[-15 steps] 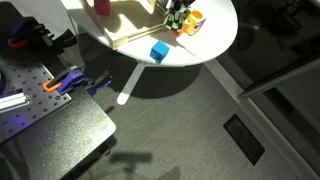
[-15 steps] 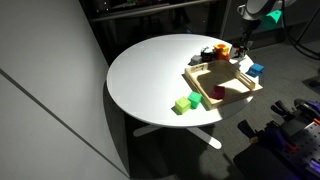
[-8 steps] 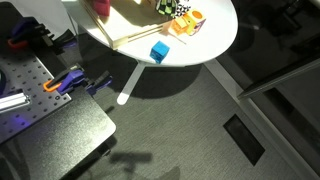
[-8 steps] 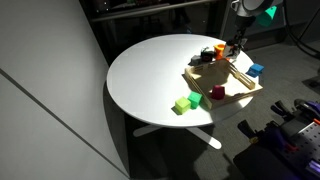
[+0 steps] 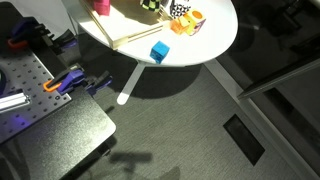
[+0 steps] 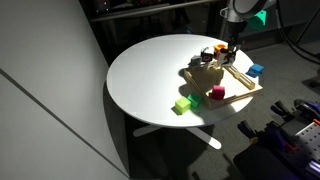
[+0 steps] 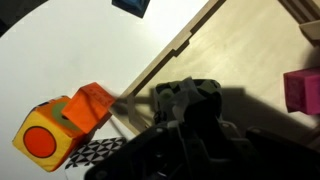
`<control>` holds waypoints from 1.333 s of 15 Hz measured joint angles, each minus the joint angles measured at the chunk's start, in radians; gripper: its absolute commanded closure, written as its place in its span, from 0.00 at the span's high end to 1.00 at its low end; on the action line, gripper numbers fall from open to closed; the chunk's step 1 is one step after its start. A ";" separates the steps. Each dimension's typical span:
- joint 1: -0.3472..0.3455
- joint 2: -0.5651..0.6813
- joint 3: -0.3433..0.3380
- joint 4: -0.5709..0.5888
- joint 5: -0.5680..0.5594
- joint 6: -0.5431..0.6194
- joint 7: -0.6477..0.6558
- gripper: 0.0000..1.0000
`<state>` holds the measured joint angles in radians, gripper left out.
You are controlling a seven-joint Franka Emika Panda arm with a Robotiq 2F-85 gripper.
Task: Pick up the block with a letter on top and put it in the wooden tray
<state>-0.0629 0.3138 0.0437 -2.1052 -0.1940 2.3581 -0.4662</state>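
Progress: the block with a letter on top (image 5: 150, 4) is off the desk (image 6: 150, 65) and hangs above the wooden tray (image 7: 250, 50) near its rim. The jaws of the gripper (image 6: 229, 48) appear clamped on it.
Remaining: lowering and release.
Wrist view: orange block (image 7: 92, 103) and dotted piece (image 7: 95, 150) outside the rim; magenta block (image 7: 303, 90) inside.
Exterior view only: green blocks (image 6: 183, 103).

Block with a letter on top (image 5: 149, 4): small green-and-dark cube, cut off at the frame's top edge, letter unreadable, clamped in the gripper (image 6: 229, 58) over the wooden tray (image 6: 205, 82), contact with its floor unclear. Tray: big shallow pale-wood rectangle, thin raised rim, flat on the round white table (image 6: 150, 70) near its edge
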 measured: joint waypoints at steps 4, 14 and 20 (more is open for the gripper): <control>0.017 -0.008 0.016 0.008 0.000 -0.088 0.000 0.78; 0.044 -0.077 0.020 0.014 0.075 -0.175 0.148 1.00; 0.068 -0.078 0.020 0.033 0.110 -0.195 0.323 1.00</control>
<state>0.0056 0.2361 0.0635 -2.0718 -0.0843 2.1628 -0.1433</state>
